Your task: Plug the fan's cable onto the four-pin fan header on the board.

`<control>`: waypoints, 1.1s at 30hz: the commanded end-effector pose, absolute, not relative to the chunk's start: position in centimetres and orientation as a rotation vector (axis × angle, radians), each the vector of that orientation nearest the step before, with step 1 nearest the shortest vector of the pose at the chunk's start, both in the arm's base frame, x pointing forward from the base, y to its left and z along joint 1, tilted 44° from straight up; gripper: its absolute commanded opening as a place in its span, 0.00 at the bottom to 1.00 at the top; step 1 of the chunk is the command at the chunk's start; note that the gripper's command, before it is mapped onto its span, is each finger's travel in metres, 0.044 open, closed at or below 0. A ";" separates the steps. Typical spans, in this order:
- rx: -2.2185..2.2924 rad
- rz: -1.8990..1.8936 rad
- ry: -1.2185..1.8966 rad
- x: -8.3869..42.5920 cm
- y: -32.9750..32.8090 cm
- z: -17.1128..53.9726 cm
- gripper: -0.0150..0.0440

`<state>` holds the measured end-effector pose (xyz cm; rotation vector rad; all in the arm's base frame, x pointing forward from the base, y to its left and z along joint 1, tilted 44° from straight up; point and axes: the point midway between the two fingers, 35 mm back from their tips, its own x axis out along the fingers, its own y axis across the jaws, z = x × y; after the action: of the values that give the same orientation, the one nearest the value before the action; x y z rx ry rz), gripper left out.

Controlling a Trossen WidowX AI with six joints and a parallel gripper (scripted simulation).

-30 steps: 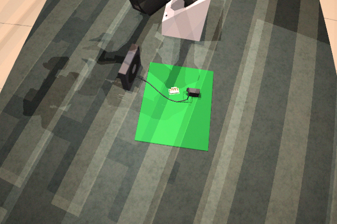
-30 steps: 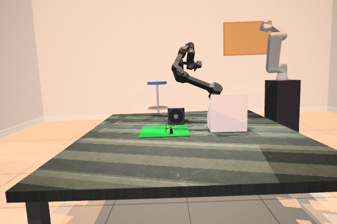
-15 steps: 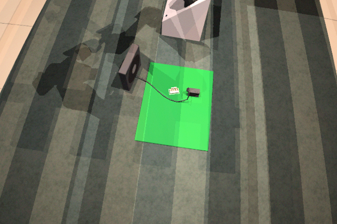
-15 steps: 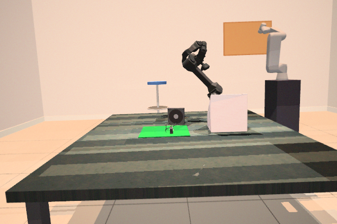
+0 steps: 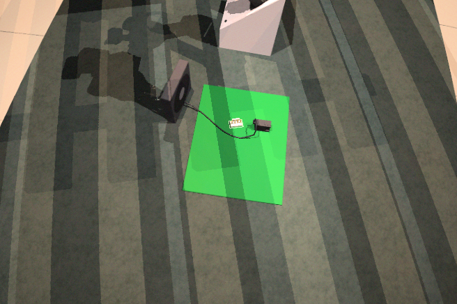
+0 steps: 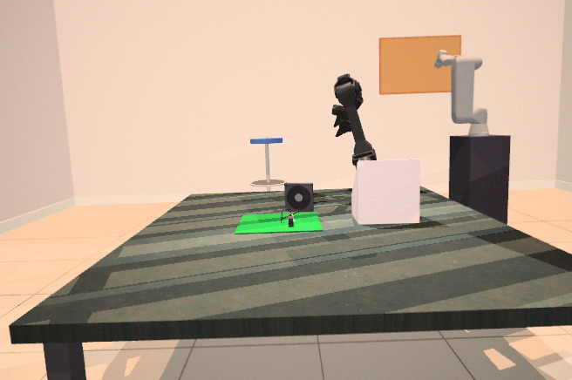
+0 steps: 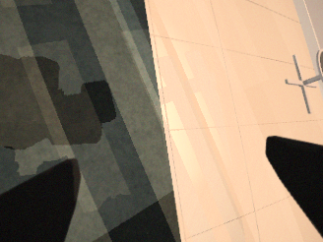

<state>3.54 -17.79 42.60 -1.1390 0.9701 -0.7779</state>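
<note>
One small, black, boxy plug (image 5: 262,125) (image 6: 290,220) lies on the flat, bright-green board (image 5: 254,167) (image 6: 258,223), well below and apart from the gripper (image 6: 339,124) (image 7: 172,152), just beside the white four-pin header (image 5: 235,123) and not on it. It should be light and rigid, probably smooth enough to slip if pinched at an edge, so I would take it by its two long side faces, clear of the wire end. The thin black cable (image 5: 221,130), curving across the board, looks springy and may tug the plug askew; the header's slim pins could bend under a crooked push. The cable runs to the square dark fan (image 5: 177,90) (image 6: 298,197), upright beside the board, its frame hard-looking around a round grey hub. Farther out, the gripper's black, tapering fingers stand wide with nothing between them, above the matt, grey-green striped table (image 5: 129,238) (image 6: 300,283) (image 7: 113,30).
</note>
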 end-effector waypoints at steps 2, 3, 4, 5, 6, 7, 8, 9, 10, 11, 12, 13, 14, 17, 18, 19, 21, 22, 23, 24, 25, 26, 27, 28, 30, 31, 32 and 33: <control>-0.928 -0.758 0.852 4.2 -20.2 40.9 1.00; -0.878 -0.751 0.827 4.5 -20.7 40.5 1.00; -0.828 -0.742 0.804 4.8 -21.2 40.1 1.00; -0.779 -0.733 0.782 5.2 -21.7 39.7 1.00; -0.729 -0.724 0.762 5.7 -22.2 39.2 1.00; -0.678 -0.714 0.743 6.2 -22.7 38.7 1.00; -0.628 -0.703 0.726 6.7 -23.2 38.3 1.00; -0.573 -0.691 0.709 7.3 -23.6 37.7 1.00; -0.511 -0.678 0.693 8.1 -24.1 37.1 1.00; -0.449 -0.664 0.678 8.9 -24.6 36.4 1.00; -0.388 -0.650 0.666 9.8 -25.0 35.7 1.00; -0.327 -0.636 0.657 10.7 -25.3 35.0 1.00; -0.266 -0.622 0.649 11.7 -25.6 34.3 1.00; -0.090 -0.583 0.641 14.8 -26.1 32.0 1.00; -0.033 -0.572 0.642 15.9 -26.2 31.2 1.00; 0.028 -0.560 0.648 17.1 -26.1 30.3 1.00; 0.149 -0.541 0.668 19.5 -25.7 28.4 1.00; 0.206 -0.534 0.681 20.7 -25.4 27.4 1.00; 0.262 -0.528 0.695 21.9 -25.0 26.4 1.00; 0.316 -0.524 0.712 23.1 -24.5 25.4 1.00; 0.367 -0.522 0.729 24.2 -23.9 24.5 1.00; 0.416 -0.522 0.748 25.4 -23.3 23.4 1.00; 0.463 -0.524 0.769 26.5 -22.5 22.4 1.00; 0.508 -0.527 0.789 27.5 -21.7 21.4 1.00; 0.595 -0.545 0.835 29.5 -19.9 19.3 1.00; 0.635 -0.558 0.858 30.4 -18.8 18.2 1.00; 0.667 -0.571 0.878 31.2 -17.9 17.3 1.00; 0.697 -0.585 0.897 31.9 -16.9 16.4 1.00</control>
<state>29.19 -20.32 19.93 0.5774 0.8221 -0.5374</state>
